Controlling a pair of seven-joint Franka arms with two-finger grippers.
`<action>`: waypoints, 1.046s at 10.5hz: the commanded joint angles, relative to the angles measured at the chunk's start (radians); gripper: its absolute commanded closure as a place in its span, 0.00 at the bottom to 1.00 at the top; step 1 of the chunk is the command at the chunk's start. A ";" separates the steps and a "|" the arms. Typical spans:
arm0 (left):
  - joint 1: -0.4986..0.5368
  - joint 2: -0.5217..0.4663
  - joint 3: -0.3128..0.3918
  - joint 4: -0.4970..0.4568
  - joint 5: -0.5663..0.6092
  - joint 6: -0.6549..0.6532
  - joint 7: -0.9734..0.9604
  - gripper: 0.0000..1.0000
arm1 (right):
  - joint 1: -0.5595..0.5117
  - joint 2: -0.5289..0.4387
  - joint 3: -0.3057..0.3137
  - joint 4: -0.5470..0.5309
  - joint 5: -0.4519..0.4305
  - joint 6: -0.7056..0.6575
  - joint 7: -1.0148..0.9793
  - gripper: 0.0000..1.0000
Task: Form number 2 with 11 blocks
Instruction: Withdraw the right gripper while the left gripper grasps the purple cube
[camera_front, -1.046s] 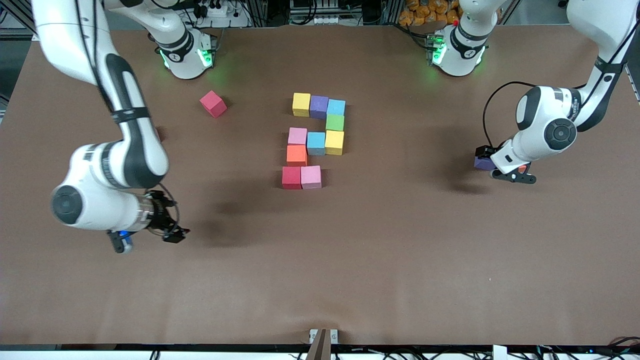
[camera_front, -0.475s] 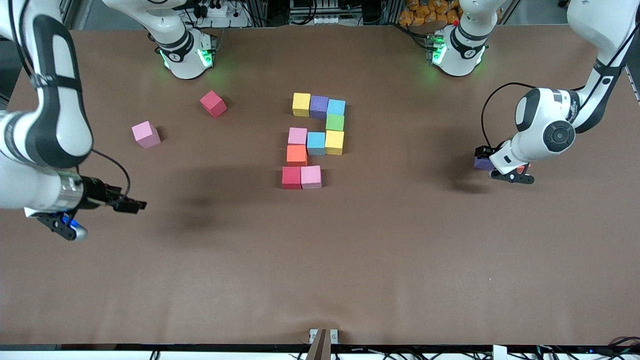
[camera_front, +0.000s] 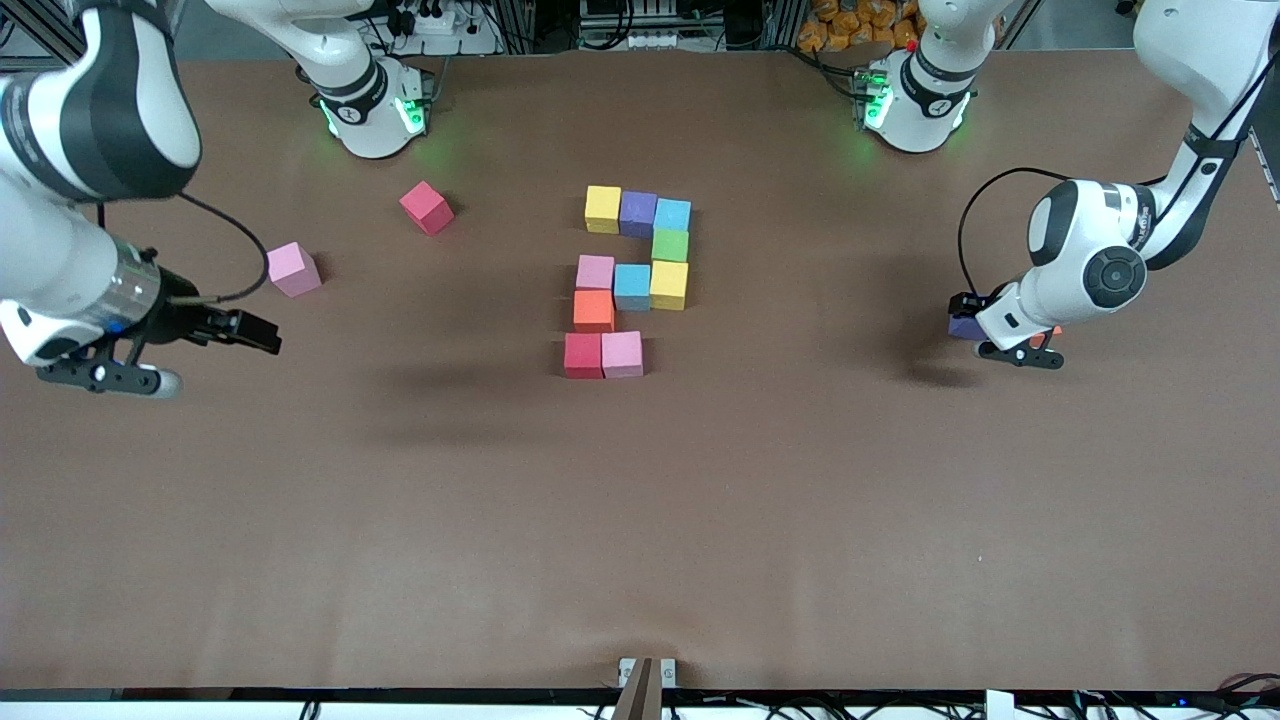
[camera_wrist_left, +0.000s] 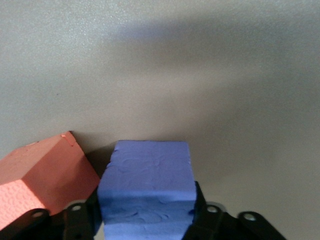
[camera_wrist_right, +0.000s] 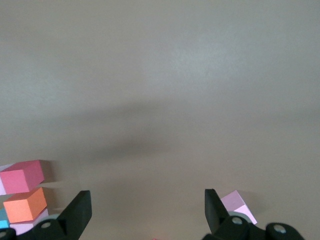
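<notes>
Wrist view alone shows left tool (camera_wrist_left: 147, 220) clamping purple block (camera_wrist_left: 146, 187); right tool (camera_wrist_right: 145, 212) gapes.

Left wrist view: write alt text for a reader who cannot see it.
The left gripper has its fingers against both sides of a purple block resting on the brown table. An orange block sits close beside the purple one, with a narrow gap between them.
</notes>
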 joint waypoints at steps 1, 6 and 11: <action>0.009 0.018 -0.006 0.012 0.024 0.007 -0.010 0.38 | -0.022 -0.069 0.050 -0.037 -0.017 -0.007 -0.018 0.00; 0.011 0.026 -0.006 0.020 0.024 0.012 -0.011 0.42 | -0.027 -0.074 0.055 0.031 -0.026 -0.109 -0.020 0.00; 0.003 0.053 -0.009 0.075 0.010 0.010 -0.027 0.42 | -0.034 -0.074 0.055 0.117 -0.074 -0.178 -0.098 0.00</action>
